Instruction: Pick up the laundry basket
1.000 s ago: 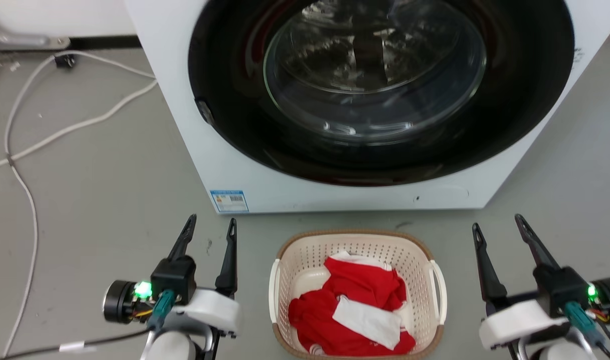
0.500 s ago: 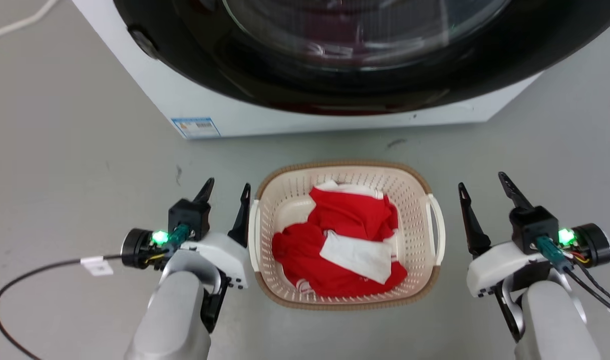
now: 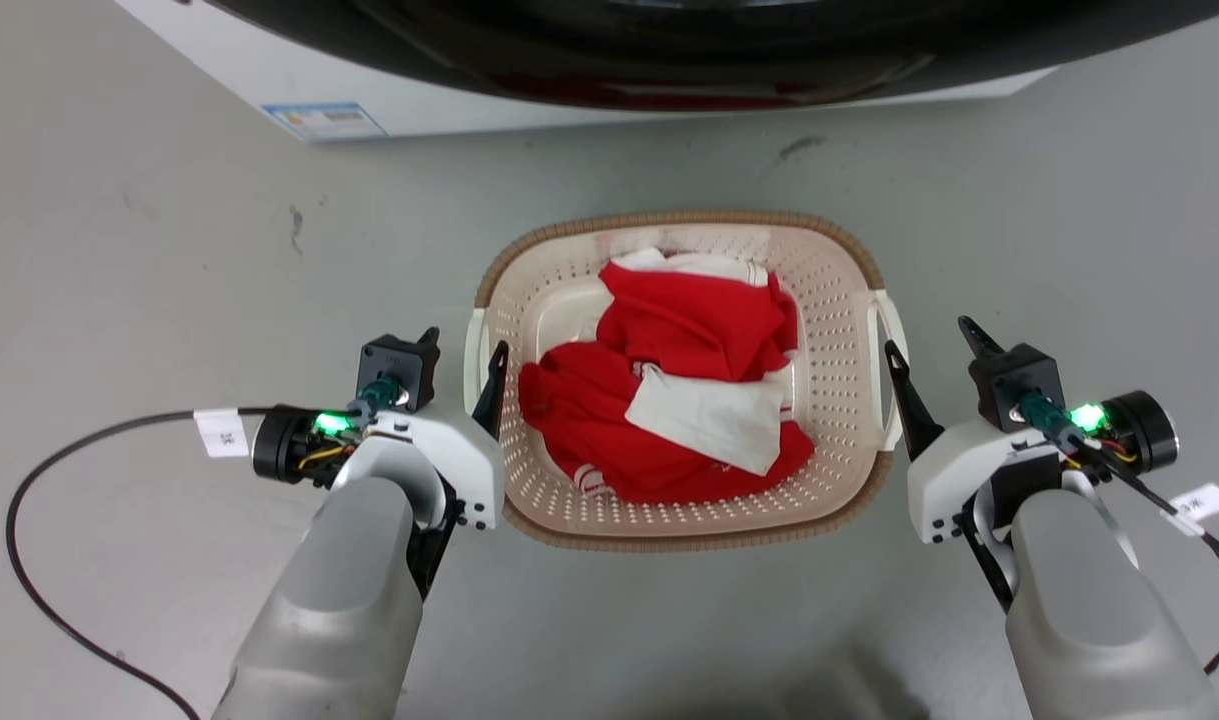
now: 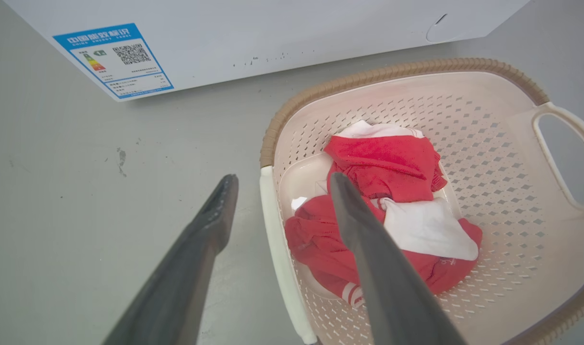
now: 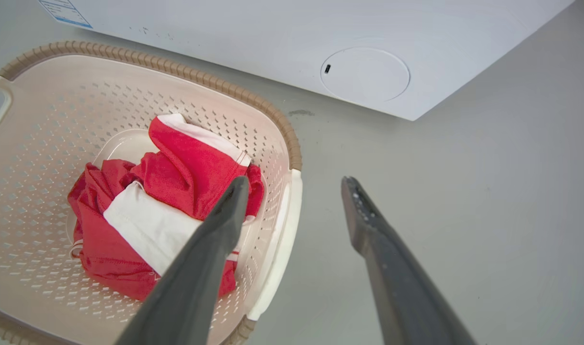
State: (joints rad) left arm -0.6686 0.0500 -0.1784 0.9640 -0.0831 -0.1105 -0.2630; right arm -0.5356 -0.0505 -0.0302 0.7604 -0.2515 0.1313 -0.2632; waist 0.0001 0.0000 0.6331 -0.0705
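Note:
The laundry basket [image 3: 679, 218] is cream, perforated, with a brown woven-look rim, and stands on the grey floor holding red and white clothes [image 3: 669, 400]. My left gripper [image 3: 464, 345] is open at the basket's left white handle [image 3: 474, 350]. In the left wrist view the left gripper [image 4: 282, 178] straddles that handle [image 4: 277, 249], one finger over the inside, one outside. My right gripper [image 3: 927, 337] is open at the right handle [image 3: 889, 340]. The right wrist view has the right gripper [image 5: 295, 181] straddling that handle [image 5: 282, 230] the same way.
The white washing machine [image 3: 569, 100] with its dark round door stands just beyond the basket, a blue label [image 3: 324, 120] on its lower left corner. A black cable [image 3: 69, 450] loops over the floor at the left. Open grey floor lies on both sides.
The head camera has tilted down, so the washer slid mostly up out of the picture. Both grippers have closed in from beside the basket to its two side handles, still open.

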